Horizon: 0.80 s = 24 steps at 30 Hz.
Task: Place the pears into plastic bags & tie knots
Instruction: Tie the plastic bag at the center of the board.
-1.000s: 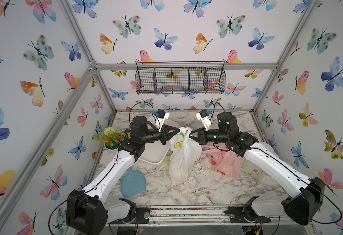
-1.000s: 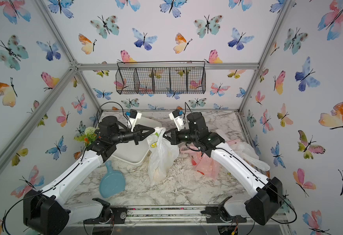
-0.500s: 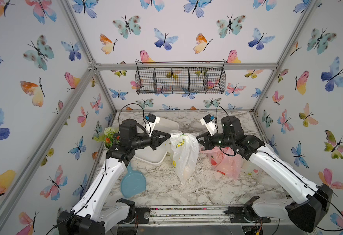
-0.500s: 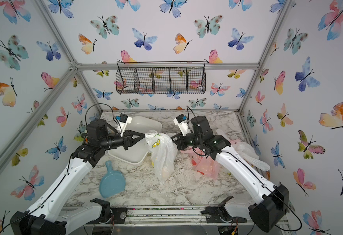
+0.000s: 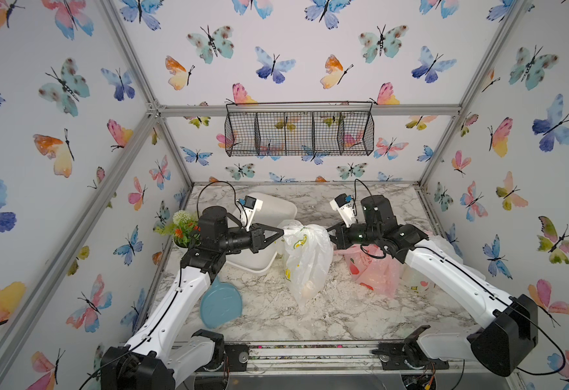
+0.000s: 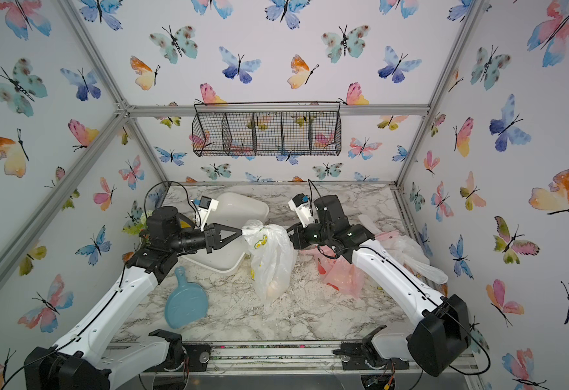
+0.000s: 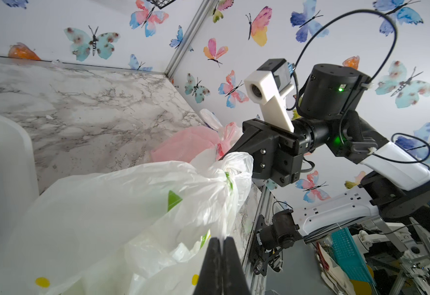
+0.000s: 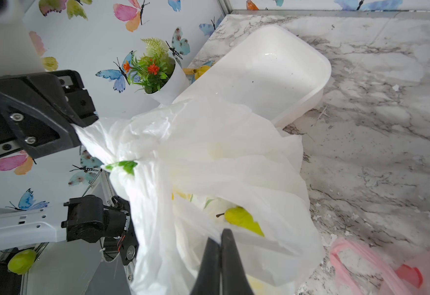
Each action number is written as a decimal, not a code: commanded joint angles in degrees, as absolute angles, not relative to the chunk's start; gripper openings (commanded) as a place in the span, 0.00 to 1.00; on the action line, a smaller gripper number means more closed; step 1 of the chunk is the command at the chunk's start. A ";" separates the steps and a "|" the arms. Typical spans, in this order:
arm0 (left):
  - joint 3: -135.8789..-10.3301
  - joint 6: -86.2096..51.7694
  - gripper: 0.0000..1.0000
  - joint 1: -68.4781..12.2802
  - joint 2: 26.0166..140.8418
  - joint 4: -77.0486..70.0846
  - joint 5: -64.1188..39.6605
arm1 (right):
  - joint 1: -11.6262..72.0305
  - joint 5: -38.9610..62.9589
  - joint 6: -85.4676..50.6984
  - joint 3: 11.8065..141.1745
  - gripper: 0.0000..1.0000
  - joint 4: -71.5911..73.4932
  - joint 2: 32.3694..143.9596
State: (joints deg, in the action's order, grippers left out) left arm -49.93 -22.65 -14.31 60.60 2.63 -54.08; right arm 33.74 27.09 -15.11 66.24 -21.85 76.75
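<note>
While the left hand [image 5: 281, 232] and right hand [image 5: 329, 233] each clamp a handle of the lemon bag [image 5: 306, 258], stretched between them over the tabletop [image 5: 343, 314] with 1 green pear [image 8: 242, 218] showing inside, its knot seems unfinished; the pink bag [image 5: 376, 273] lies nearby, knot unclear.

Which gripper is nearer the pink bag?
Right. The right gripper, gripping the lemon bag, is beside the pink bag; the left gripper is across the lemon bag from it.

My lemon bag [image 5: 305, 260], strung up by its top
It hangs between my left tool [image 5: 281, 232] and right tool [image 5: 329, 233], both clamped on it. A green pear [image 8: 242, 218] and perhaps a cream pear [image 5: 310, 287] sit inside. The pink bag [image 5: 374, 270] lies crumpled beside it.
</note>
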 commanded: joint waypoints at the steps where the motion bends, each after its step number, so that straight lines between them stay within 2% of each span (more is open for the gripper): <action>1: -52.52 -14.78 0.00 -12.35 57.70 12.79 -44.11 | 30.54 15.78 -13.48 64.72 0.03 -27.87 77.27; 5: -51.71 -8.81 0.00 -12.22 61.98 21.47 -39.36 | 24.95 15.09 -13.18 61.59 0.03 -28.09 76.12; 9: -49.90 -7.96 0.00 -12.04 63.86 21.25 -39.26 | 23.47 16.90 -12.67 60.46 0.03 -27.50 75.94; 15: -50.55 -18.81 0.00 -12.30 62.40 12.07 -52.83 | 23.65 27.11 -14.48 63.32 0.03 -26.11 76.55; 16: -50.29 -20.87 0.11 -12.10 61.53 10.92 -54.70 | 23.71 27.54 -14.75 63.45 0.03 -25.84 76.47; 17: -49.98 -22.50 0.28 -12.00 60.66 10.35 -55.44 | 23.67 27.76 -14.92 63.50 0.03 -25.62 76.38; 19: -49.00 -24.21 0.49 -11.95 59.22 9.58 -56.05 | 23.72 28.31 -15.23 63.25 0.03 -25.15 76.38; 20: -47.98 -25.38 0.54 -12.00 58.91 8.32 -56.04 | 23.73 28.76 -15.50 63.08 0.03 -24.76 76.44; 24: -43.51 -29.84 0.56 -13.47 60.75 0.79 -54.74 | 23.99 29.70 -16.39 62.95 0.03 -23.80 76.75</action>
State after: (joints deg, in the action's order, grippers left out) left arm -45.74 -25.32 -12.36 59.13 5.87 -53.80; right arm 23.83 28.95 -15.38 62.22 -23.99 76.34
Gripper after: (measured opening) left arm 0.558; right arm 0.048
